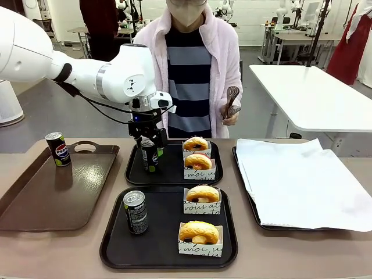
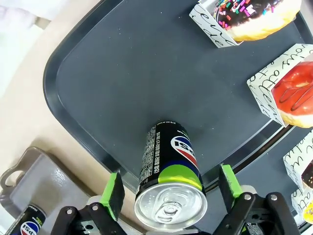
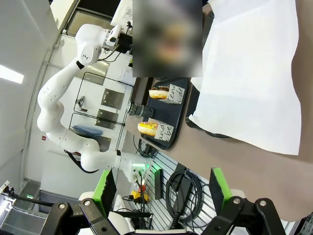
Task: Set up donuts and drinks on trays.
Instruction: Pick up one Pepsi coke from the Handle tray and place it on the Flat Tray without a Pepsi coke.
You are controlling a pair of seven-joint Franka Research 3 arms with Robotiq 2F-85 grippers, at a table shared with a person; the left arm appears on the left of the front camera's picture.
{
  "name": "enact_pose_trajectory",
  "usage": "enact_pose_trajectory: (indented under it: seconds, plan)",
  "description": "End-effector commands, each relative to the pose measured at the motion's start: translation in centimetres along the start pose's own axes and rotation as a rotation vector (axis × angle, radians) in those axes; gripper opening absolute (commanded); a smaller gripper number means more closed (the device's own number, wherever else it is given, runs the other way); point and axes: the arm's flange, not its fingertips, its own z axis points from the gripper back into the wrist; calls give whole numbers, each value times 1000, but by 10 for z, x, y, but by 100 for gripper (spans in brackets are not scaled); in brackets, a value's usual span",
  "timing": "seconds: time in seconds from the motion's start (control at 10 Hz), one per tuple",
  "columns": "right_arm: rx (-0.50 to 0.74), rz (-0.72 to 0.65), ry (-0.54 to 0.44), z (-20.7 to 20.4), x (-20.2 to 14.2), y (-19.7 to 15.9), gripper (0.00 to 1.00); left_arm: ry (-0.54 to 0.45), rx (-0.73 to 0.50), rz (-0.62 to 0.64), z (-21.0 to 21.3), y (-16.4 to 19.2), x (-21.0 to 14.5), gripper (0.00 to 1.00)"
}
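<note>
On the far black tray [image 1: 172, 176] a black can [image 1: 150, 157] stands upright beside two boxed donuts [image 1: 199, 162]. My left gripper [image 1: 149, 149] hangs over it, open, its green pads [image 2: 114, 193] on either side of the can [image 2: 168, 166] with a gap at each. The near black tray [image 1: 165, 256] holds another can [image 1: 135, 212] and two golden donuts [image 1: 199, 231] in white boxes. In the left wrist view a chocolate sprinkled donut [image 2: 257, 17] and a red glazed one [image 2: 299, 93] lie on the tray [image 2: 122, 73]. My right gripper [image 3: 162, 193] is open and holds nothing, raised well off the table.
A brown tray [image 1: 35, 203] at the left carries a third can [image 1: 58, 149]. A tray lined with white paper [image 1: 302, 180] lies at the right. The person stands at the far side with tongs [image 1: 231, 100] in one hand.
</note>
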Motion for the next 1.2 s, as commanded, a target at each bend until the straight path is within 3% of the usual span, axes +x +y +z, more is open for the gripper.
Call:
enact_pose_trajectory:
  seconds: [0.0,0.3,0.6,1.1]
  plan:
    - [13,15,-6,-1,-2,0,100,16,28,17,4,0,2,100]
    - [13,15,-6,-1,-2,0,100,24,51,0,24,-9,-11,100]
    - [13,15,-6,-1,-2,0,100,39,44,-3,66,-24,-57,100]
    - [13,15,-6,-1,-2,0,100,-22,24,-34,99,-42,-116,100]
